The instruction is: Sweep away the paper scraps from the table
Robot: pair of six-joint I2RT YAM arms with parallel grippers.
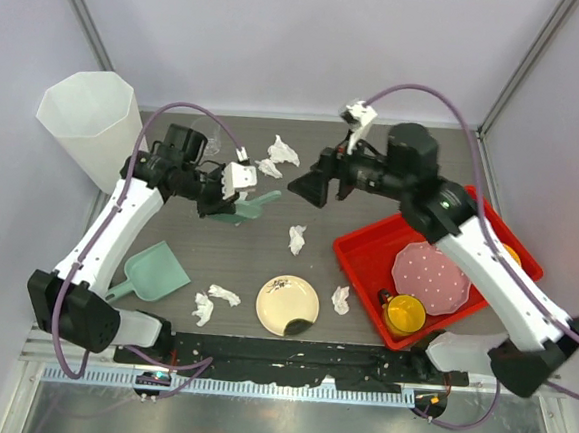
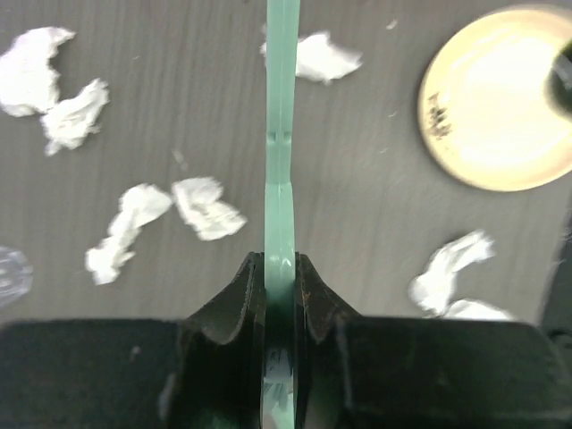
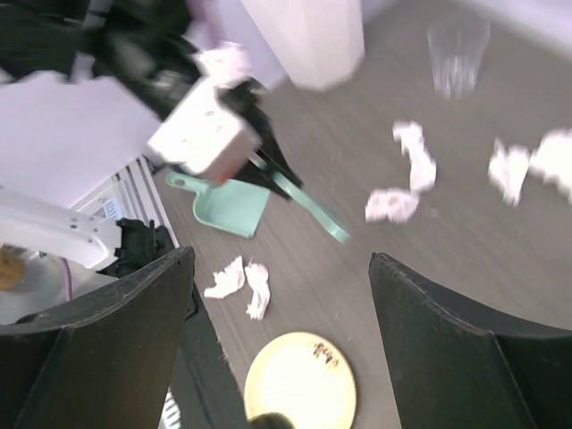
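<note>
Several white paper scraps lie over the dark table (image 1: pixel 364 157): two at the back (image 1: pixel 284 152), one mid-table (image 1: pixel 297 239), one by the tray (image 1: pixel 340 299), two near the front (image 1: pixel 215 302). My left gripper (image 1: pixel 234 185) is shut on the wide, flat part of a mint-green sweeping tool (image 1: pixel 255 206). In the left wrist view the flat part runs edge-on between the fingers (image 2: pixel 241 295), above scraps (image 2: pixel 207 207). My right gripper (image 1: pixel 307 190) hangs open over the back middle. Nothing is between its fingers (image 3: pixel 134 322), and scraps (image 3: pixel 243 281) lie below.
A green dustpan (image 1: pixel 155 271) lies front left. A cream plate (image 1: pixel 288 305) sits at the front middle. The red tray (image 1: pixel 367 253) on the right holds a pink plate and a yellow cup. A white bin (image 1: pixel 88 120) stands back left, a clear cup (image 3: pixel 458 55) near it.
</note>
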